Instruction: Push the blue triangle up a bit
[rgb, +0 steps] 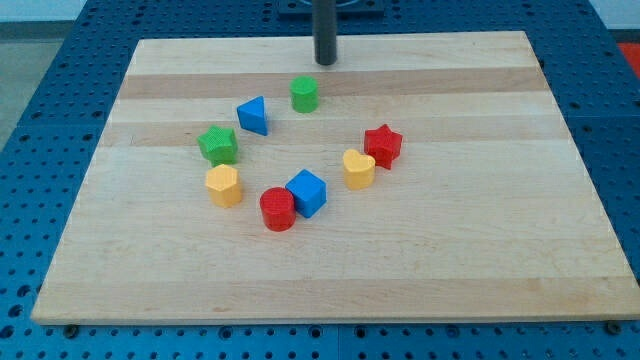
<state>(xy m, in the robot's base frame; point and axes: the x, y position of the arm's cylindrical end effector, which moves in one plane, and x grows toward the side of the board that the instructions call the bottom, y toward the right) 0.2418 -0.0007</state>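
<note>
The blue triangle (253, 115) lies on the wooden board (330, 260), left of centre in the upper half. My tip (326, 63) is near the board's top edge, above and to the right of the blue triangle and well apart from it. A green cylinder (305, 94) stands between them, just below and left of my tip. My tip touches no block.
A green star (218, 145) and a yellow hexagon (224, 186) lie below-left of the triangle. A red cylinder (278, 209) touches a blue cube (307, 192) at centre. A yellow heart (358, 168) and a red star (382, 145) lie to the right.
</note>
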